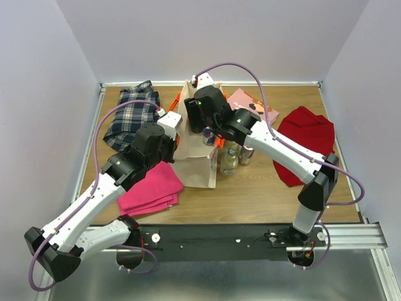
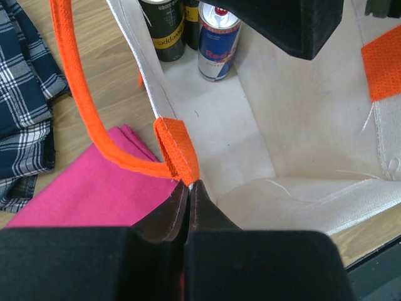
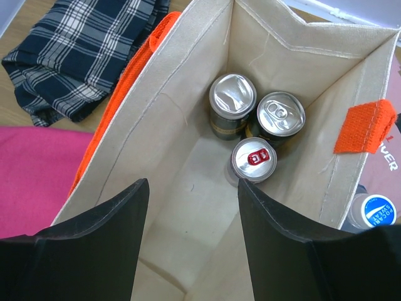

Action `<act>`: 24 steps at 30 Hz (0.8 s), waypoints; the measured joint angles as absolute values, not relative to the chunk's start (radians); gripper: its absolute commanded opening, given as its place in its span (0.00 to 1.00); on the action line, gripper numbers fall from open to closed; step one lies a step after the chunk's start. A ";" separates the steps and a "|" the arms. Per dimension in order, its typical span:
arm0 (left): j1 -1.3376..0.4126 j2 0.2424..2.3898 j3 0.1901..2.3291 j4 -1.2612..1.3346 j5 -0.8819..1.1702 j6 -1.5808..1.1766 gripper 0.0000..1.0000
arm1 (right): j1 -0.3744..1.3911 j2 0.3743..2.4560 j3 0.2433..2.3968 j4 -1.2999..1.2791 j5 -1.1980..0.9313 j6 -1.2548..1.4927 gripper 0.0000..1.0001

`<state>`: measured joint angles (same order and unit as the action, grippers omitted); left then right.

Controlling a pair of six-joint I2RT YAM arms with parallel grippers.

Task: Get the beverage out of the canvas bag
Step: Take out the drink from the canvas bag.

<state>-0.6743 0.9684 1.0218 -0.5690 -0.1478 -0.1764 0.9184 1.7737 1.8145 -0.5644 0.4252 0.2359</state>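
**Left tool pinches the bag rim; right tool spread above three cans**

From the top camera, the black rail (image 1: pixel 219 241) lies nearest, carrying both arm bases at the near edge of the wooden surface (image 1: pixel 263 194). The canvas bag (image 1: pixel 195 164) stands upright in the middle of the surface with its mouth open. The left arm (image 1: pixel 94 194) reaches to its left side, and the right arm (image 1: pixel 291 153) bends over it from the right, with the wrist above the mouth. A folded pink cloth (image 1: pixel 150 188) lies just beside the bag's left foot. A plaid cloth (image 1: pixel 131 116) lies behind that, and a red cloth (image 1: pixel 307 141) is well off to the right. Two bottles (image 1: pixel 230 160) stand just beside the bag's right wall.

At the left wrist, the left tool (image 2: pixel 190 188) has its black fingers pressed together on the bag's rim, right at the sewn end of an orange handle (image 2: pixel 88 119). On the bag's floor, a Red Bull can (image 2: pixel 218 44) stands upright next to a black can with a yellow band (image 2: pixel 161 31).

At the right wrist, the right tool (image 3: pixel 192 185) hangs over the open mouth with its fingers spread and nothing between them. Below it, the Red Bull can, the black can and a third can (image 3: pixel 281 116) stand upright in a tight cluster at the far end of the bag's floor. A blue-capped bottle (image 3: pixel 376 210) stands outside the bag's right wall.
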 measured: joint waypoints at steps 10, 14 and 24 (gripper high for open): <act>-0.674 0.931 1.016 -0.571 -0.144 -0.167 0.96 | 0.919 1.827 1.842 -0.595 0.410 0.239 0.67; -0.674 0.933 1.016 -0.569 -0.144 -0.165 0.97 | 0.920 1.858 1.874 -0.622 0.410 0.238 0.67; -0.674 0.934 1.016 -0.552 -0.144 -0.165 0.99 | 0.912 2.024 2.145 -0.812 0.397 0.278 0.70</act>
